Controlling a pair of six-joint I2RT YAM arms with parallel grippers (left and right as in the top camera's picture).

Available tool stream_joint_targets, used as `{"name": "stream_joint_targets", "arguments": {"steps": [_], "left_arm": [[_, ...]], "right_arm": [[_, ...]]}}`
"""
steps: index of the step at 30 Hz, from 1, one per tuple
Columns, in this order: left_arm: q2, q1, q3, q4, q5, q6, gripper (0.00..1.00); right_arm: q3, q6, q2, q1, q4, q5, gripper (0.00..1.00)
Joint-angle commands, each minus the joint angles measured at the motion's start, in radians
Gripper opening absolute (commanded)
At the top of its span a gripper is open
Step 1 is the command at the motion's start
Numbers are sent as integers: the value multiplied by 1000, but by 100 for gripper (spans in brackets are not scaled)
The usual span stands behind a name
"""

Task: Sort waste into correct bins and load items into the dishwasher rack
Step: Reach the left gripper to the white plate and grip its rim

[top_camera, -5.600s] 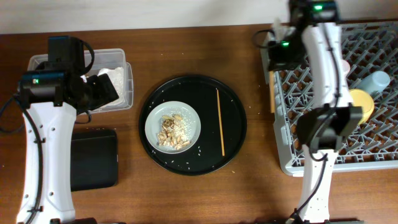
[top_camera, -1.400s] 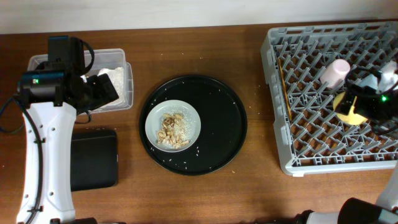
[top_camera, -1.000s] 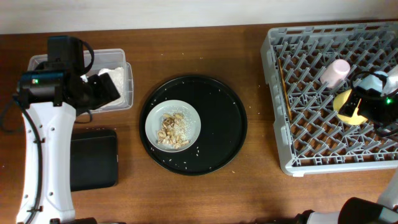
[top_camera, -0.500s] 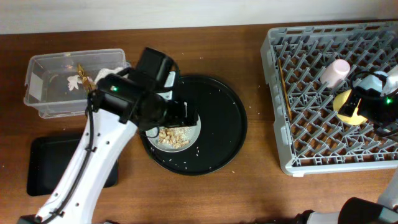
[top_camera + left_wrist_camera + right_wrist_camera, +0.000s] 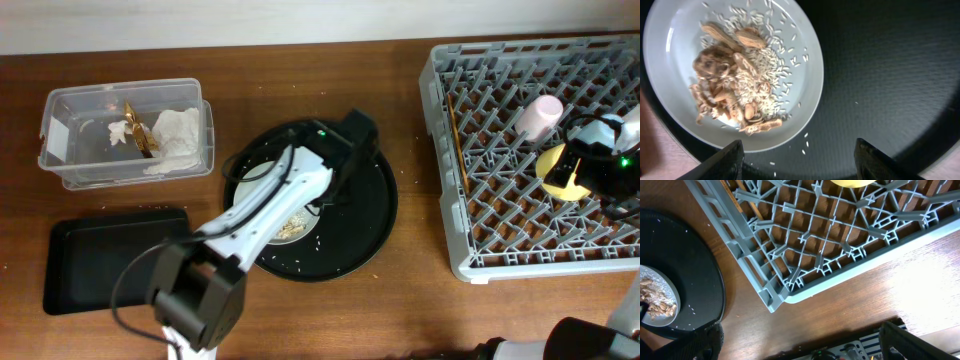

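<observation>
My left gripper (image 5: 340, 150) hangs open over the round black tray (image 5: 370, 230), its arm covering most of the grey-white plate (image 5: 300, 222). In the left wrist view the plate (image 5: 800, 80) carries beige food scraps (image 5: 722, 82) and white rice, and the gripper (image 5: 800, 165) straddles the plate's near rim without touching it. The grey dishwasher rack (image 5: 520, 262) holds a pink cup (image 5: 540, 115), a yellow bowl (image 5: 556, 172) and chopsticks (image 5: 451, 110). My right gripper (image 5: 585, 168) is now open above the rack by the bowl; in the right wrist view it (image 5: 807, 345) holds nothing.
The clear box (image 5: 60, 150) at the back left holds white napkins (image 5: 175, 130) and a gold wrapper (image 5: 135, 128). The shallow black rectangular tray (image 5: 110, 255) lies in front of it. Loose rice grains dot the round tray (image 5: 880, 75). The rack's corner (image 5: 775, 302) overhangs bare wood.
My left arm has swung from the clear box to the round tray and reached further right over the plate. The right arm has not moved over the last second.
</observation>
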Motion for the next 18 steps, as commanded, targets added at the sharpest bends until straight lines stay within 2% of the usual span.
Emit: {"name": "stream_joint_targets", "arguments": {"steps": [1, 10, 11, 14, 18], "left_arm": [[95, -17, -3, 43, -27, -23, 70], [217, -18, -5, 139, 25, -23, 69], [217, -18, -5, 154, 26, -23, 61], [217, -18, -7, 170, 25, -23, 49], [218, -17, -21, 198, 11, -23, 47]], "right_arm": [[-3, 0, -13, -2, -3, -9, 98], [-3, 0, -13, -2, -2, -9, 98], [-3, 0, -13, -2, -3, -9, 98], [-3, 0, -13, -2, -3, -9, 98], [-3, 0, -13, -2, -2, -9, 98]]}}
